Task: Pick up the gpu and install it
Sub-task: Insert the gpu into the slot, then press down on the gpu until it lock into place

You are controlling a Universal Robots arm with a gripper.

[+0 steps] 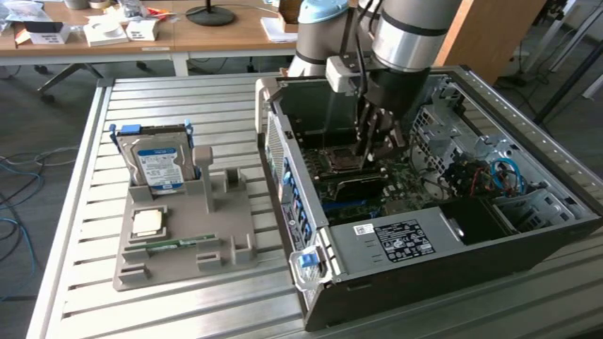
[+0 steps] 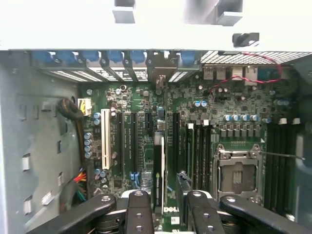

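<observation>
In the exterior view we see the arm reaching down into the open computer case (image 1: 282, 141), which lies on its side on the slatted counter (image 1: 169, 99). The claw (image 1: 377, 152) hangs just above the gpu (image 1: 361, 186), a dark card standing on edge on the board near the CPU socket (image 1: 341, 159). Beside the case, the grey fixture tray (image 1: 188, 233) holds the hard drive (image 1: 158, 166) and the memory stick (image 1: 174, 244), and we see no card on it. We judge the pick-up done and the card placed in its slot; whether it is fully seated we cannot tell. In the wrist view we look straight down on the motherboard (image 2: 195, 112). Here the gpu (image 2: 159, 170) appears edge-on among the expansion slots, and the claw (image 2: 170, 214) stands with its jaws spread wide to either side of it, clamping nothing. This view shows the slot row and that gap; the exterior view gives the tray and the arm's height.
</observation>
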